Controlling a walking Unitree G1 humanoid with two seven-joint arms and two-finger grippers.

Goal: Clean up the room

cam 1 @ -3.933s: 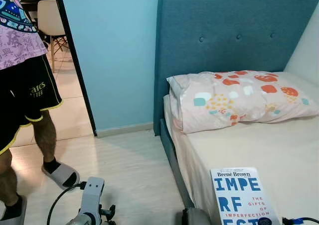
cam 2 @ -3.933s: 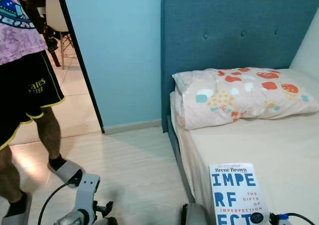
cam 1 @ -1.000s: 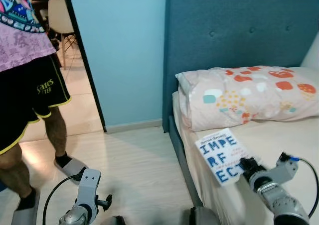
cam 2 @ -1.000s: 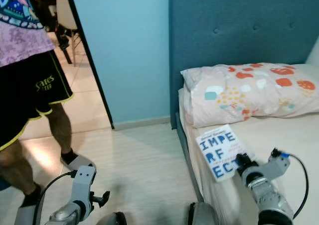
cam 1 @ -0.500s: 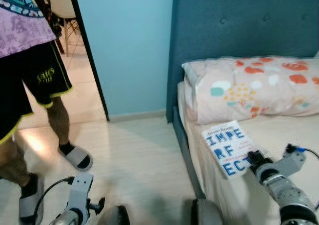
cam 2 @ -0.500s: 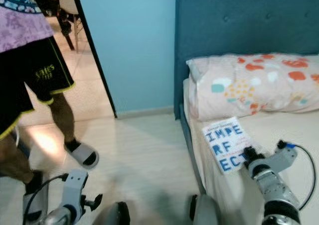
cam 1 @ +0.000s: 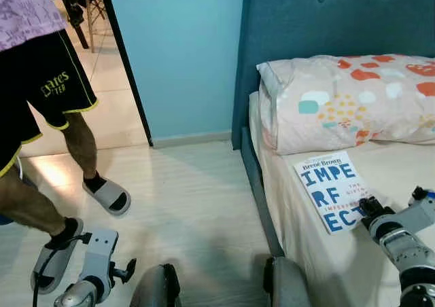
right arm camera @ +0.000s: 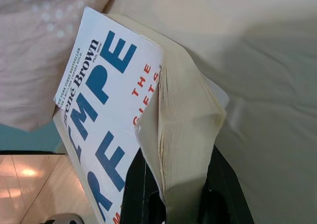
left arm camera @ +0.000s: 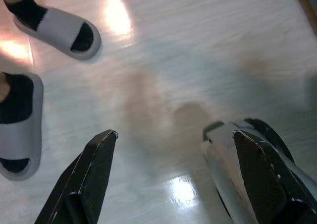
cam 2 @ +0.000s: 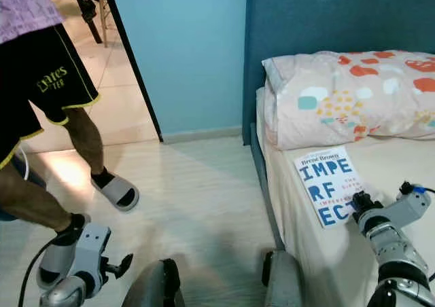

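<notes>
The right tool (cam 2: 355,204) is clamped on the lower corner of a white paperback book (cam 1: 332,189), its pages bulging between the two black fingers (right arm camera: 143,194) in the right wrist view. A few seconds ago the book lay flat on the bed (cam 1: 340,266) near the mattress edge with the arm not yet on it; a second ago it lay on the mattress with its corner in the grip, and now it is held just in front of the patterned pillow (cam 1: 346,96), near the bed's floor-side edge; whether it touches the sheet cannot be told. The book is being set down by the pillow, so the tidying looks under way, not finished. The left tool (left arm camera: 173,174) hangs low over the pale floor (cam 1: 183,198), fingers spread wide and holding nothing. A person in grey slippers (cam 1: 107,193) has stayed standing in the same place.
</notes>
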